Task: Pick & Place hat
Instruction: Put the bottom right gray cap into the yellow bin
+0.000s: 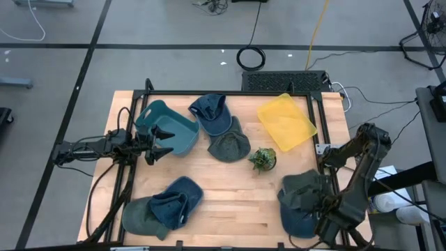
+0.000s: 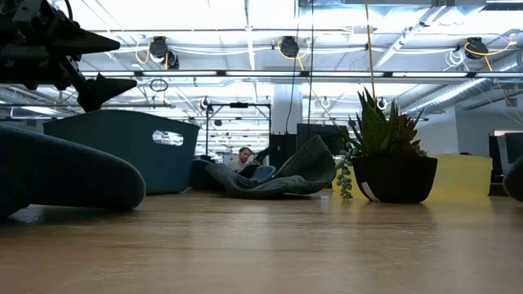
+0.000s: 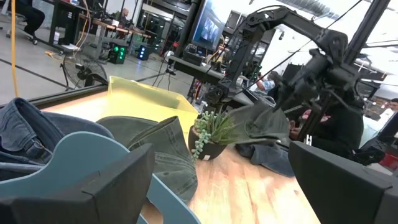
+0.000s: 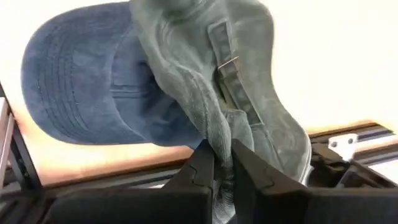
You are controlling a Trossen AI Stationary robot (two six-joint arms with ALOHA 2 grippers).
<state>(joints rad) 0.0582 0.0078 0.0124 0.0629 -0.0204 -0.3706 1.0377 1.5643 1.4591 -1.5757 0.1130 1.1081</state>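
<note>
My right gripper point(image 4: 222, 163) stands at the table's near right corner, pointing down, shut on a grey-green hat point(image 1: 305, 187). That hat hangs over a blue hat point(image 4: 74, 81) which lies flat on the table. My left gripper point(image 1: 159, 144) waits open at the table's left, level, just beside a teal bin point(image 1: 169, 129). On the table lie more hats: a blue one point(image 1: 211, 113) and a green one point(image 1: 228, 145) at the far middle, and a green and blue pair point(image 1: 164, 208) at the near left. My right gripper pinches a bunched fold of the grey-green hat's back edge point(image 4: 214, 134) between its two fingers, beside the strap with the metal buckle point(image 4: 229, 64). The fingers come from above, pointing down. The hat hangs slack below them point(image 3: 264, 124), raised off the table above the blue hat.
A yellow bin point(image 1: 286, 122) lies at the far right and a small potted plant point(image 1: 263, 159) stands mid-table. A black frame rail point(image 4: 348, 134) runs along the table's edge by the right gripper. Bare wood shows at the near middle point(image 1: 237, 202).
</note>
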